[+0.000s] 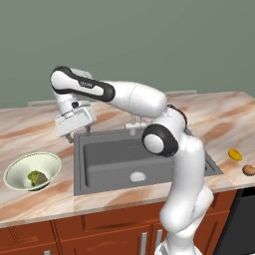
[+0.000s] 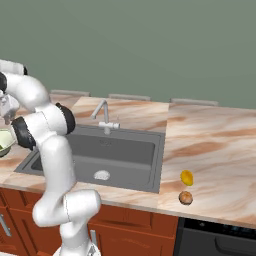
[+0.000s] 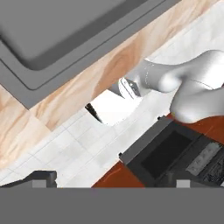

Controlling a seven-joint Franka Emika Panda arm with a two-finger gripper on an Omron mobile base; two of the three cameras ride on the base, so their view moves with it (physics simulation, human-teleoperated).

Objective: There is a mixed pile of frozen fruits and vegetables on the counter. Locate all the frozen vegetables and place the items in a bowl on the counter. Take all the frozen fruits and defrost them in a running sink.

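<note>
Jaws spread wide and empty, our gripper [image 1: 75, 134] hangs above the counter [image 1: 30, 130] between the bowl [image 1: 20, 167] and the sink [image 1: 99, 162]. We see the green floret [image 1: 33, 175] and dark lump [image 1: 41, 178] inside that bowl at left; far right lie the yellow-orange piece [image 1: 235, 154] and brown piece [image 1: 248, 170]

Vegetables in bowl, fruits on counter.
I see the green floret [image 1: 34, 175] and brown lump [image 1: 41, 178] inside the cream bowl [image 1: 20, 167]; yellow oval [image 1: 235, 154] and brown fruit [image 1: 248, 170] lie right of the sink [image 1: 99, 159].
</note>
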